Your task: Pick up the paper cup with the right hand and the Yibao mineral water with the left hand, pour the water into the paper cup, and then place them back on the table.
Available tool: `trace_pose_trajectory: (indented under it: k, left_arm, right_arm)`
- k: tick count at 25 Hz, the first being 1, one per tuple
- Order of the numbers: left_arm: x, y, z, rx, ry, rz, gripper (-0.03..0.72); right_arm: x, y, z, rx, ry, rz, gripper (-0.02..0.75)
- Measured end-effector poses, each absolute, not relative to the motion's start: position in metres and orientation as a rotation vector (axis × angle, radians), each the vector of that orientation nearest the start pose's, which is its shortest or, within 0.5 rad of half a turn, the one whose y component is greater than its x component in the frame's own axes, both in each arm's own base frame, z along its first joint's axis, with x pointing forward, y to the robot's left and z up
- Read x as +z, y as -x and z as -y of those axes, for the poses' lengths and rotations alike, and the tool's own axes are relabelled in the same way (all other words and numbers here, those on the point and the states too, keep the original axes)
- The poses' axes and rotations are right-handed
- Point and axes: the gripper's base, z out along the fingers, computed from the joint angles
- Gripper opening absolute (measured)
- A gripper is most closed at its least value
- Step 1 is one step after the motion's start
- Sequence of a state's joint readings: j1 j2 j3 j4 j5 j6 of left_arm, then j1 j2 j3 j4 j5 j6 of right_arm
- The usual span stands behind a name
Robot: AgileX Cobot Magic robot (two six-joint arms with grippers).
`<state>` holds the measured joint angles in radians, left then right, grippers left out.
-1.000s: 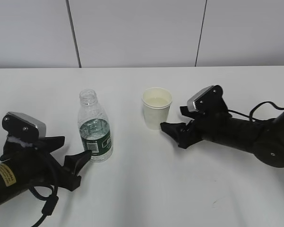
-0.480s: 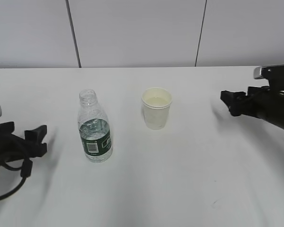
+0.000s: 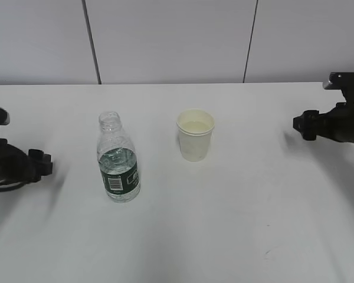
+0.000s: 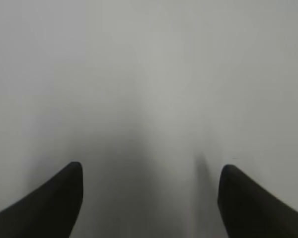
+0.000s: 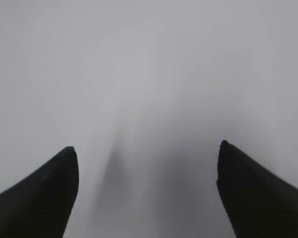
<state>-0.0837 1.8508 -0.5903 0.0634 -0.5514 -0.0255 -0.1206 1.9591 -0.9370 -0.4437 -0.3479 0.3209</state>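
Observation:
The paper cup (image 3: 195, 135) stands upright on the white table (image 3: 236, 224), with pale liquid inside. The Yibao mineral water bottle (image 3: 118, 159) stands uncapped to the cup's left, its green label facing me. My left gripper (image 3: 41, 165) is at the far left edge, well apart from the bottle. In the left wrist view it (image 4: 150, 171) is open and empty over bare table. My right gripper (image 3: 304, 125) is at the far right edge, far from the cup. In the right wrist view it (image 5: 147, 151) is open and empty.
A grey panelled wall (image 3: 177, 41) runs behind the table's back edge. A faint small scratch mark (image 3: 266, 254) lies on the tabletop at the front right.
Both grippers have drawn back from the bottle and the cup to the left and right edges of the view. The bottle and cup have not moved.

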Motion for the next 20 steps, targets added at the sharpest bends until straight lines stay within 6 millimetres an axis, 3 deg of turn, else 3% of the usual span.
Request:
trace_pose_trajectory:
  k: [7, 11, 20]
  left_arm:
    - [0.159, -0.349, 0.028, -0.008, -0.15, -2.469, 0.52]
    - [0.186, -0.363, 0.028, 0.023, -0.154, -2.586, 0.51]
    - [0.221, -0.364, 0.021, 0.152, -0.198, -2.817, 0.502]
  right_arm:
    - [0.162, -0.394, 0.054, -0.189, -0.044, -2.397, 0.633]
    - [0.174, -0.394, 0.064, -0.308, -0.128, -2.537, 0.626]
    - [0.211, -0.396, 0.055, -0.162, -0.046, -2.816, 0.61]
